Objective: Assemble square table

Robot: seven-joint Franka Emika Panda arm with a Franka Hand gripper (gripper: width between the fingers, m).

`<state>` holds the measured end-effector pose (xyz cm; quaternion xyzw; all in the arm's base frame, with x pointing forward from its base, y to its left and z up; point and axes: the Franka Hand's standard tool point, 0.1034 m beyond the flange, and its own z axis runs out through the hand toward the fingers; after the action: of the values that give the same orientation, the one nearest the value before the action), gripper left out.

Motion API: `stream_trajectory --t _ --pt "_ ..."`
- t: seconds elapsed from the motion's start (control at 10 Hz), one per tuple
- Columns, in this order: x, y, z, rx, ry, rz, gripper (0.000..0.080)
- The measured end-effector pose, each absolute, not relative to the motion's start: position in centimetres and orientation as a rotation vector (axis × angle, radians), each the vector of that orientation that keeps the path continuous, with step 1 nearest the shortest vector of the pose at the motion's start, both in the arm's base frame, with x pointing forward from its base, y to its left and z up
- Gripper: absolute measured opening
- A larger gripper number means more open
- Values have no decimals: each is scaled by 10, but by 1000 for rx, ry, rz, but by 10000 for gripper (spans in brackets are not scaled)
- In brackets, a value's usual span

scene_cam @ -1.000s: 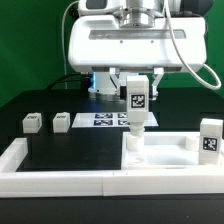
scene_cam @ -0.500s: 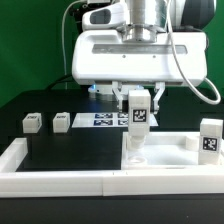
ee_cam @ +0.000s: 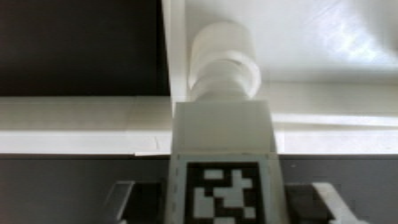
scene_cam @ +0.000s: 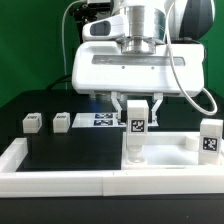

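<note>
My gripper (scene_cam: 136,110) is shut on a white table leg (scene_cam: 135,135) and holds it upright, the tagged face toward the camera. The leg's round lower end meets the square table slab (scene_cam: 165,150) near its corner on the exterior view's left; whether it sits in a socket I cannot tell. In the wrist view the leg (ee_cam: 222,140) runs away from the fingers (ee_cam: 317,200) toward the slab (ee_cam: 320,50). Another tagged leg (scene_cam: 209,137) stands on the slab's right side. Two small leg blocks (scene_cam: 33,122) (scene_cam: 61,121) lie on the black table at the left.
The white U-shaped border wall (scene_cam: 60,178) runs along the front and both sides. The marker board (scene_cam: 103,120) lies flat behind the slab, under the arm. The robot's wide white body hangs over the middle of the scene.
The gripper has come down with the leg in it. The leg's lower end now reaches the slab. The other parts have not moved.
</note>
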<state>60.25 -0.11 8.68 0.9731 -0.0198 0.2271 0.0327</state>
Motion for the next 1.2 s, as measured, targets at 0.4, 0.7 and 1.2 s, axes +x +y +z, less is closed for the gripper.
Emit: stream_trajectory --t 0.4,0.7,1.2 --pt "602 0 83 2996 -56 692 290" --pt "608 1 82 2984 -51 718 290" --pt "608 3 69 2975 -35 717 290"
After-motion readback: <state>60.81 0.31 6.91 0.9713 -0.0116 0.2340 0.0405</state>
